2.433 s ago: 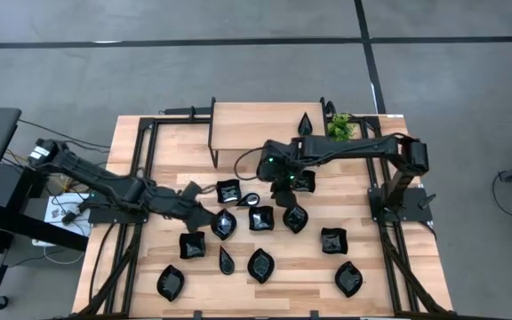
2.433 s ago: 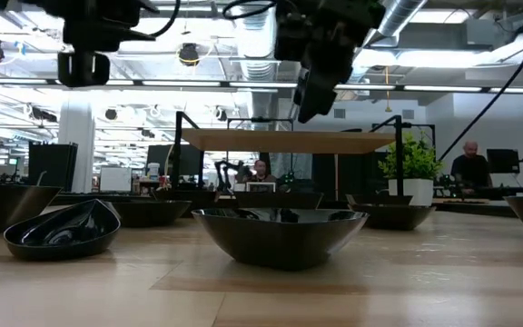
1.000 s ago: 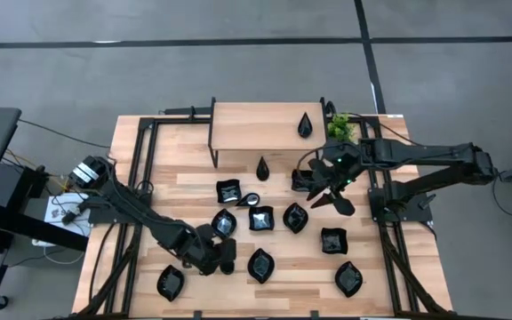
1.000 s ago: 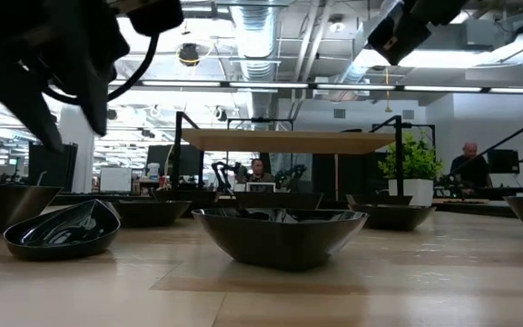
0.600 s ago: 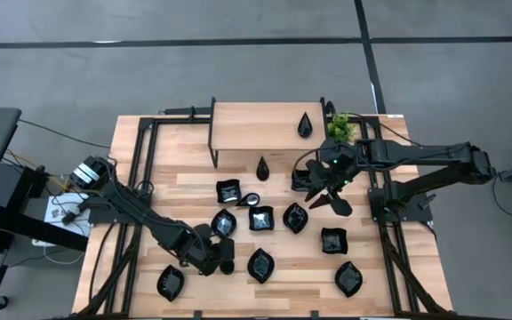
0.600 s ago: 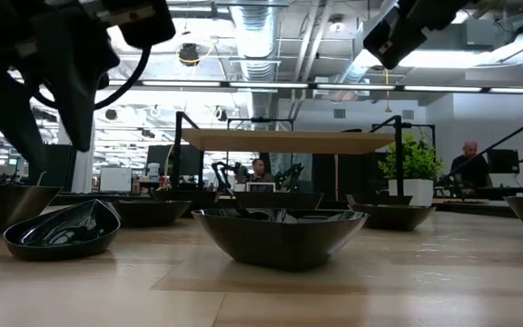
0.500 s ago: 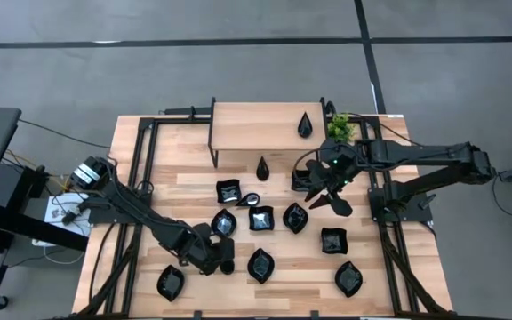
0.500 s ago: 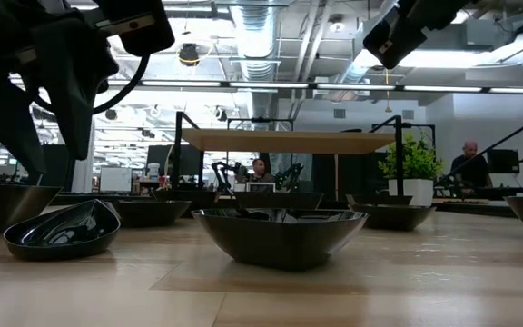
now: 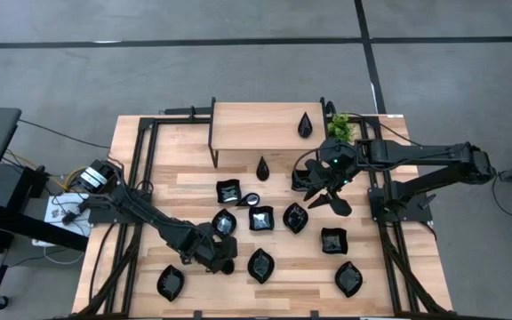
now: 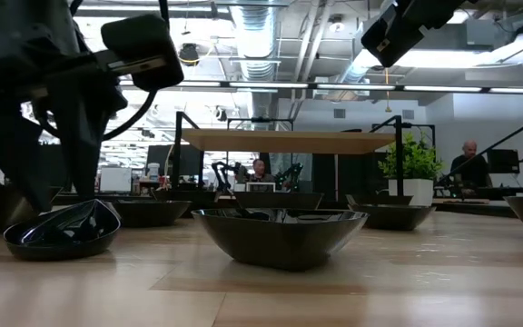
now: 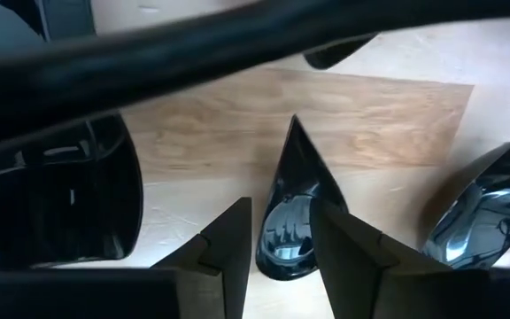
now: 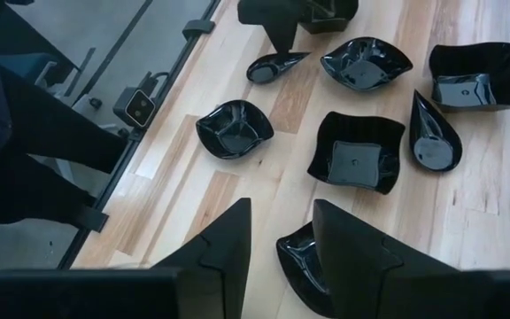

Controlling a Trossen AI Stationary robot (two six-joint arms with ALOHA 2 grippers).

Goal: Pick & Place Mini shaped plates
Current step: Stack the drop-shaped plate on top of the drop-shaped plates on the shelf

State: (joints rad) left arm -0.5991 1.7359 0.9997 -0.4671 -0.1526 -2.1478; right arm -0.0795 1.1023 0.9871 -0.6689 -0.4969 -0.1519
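left gripper (image 11: 280,232) | i'm seeing fingers apart, straddling a teardrop plate (image 11: 292,217) lying on the table (image 9: 292,271) near the front edge | right gripper (image 12: 282,235) hanging spread, empty, over more plates (image 12: 355,162)

Grey floor (image 9: 238,71) surrounds the wooden table (image 9: 416,276), crossed by dark lines. Beyond it the room runs deep: exposed ducts (image 10: 252,27) and strip lights (image 10: 216,84) hang from the ceiling, monitors (image 10: 114,178) stand on desks, and a person (image 10: 468,165) sits far back.
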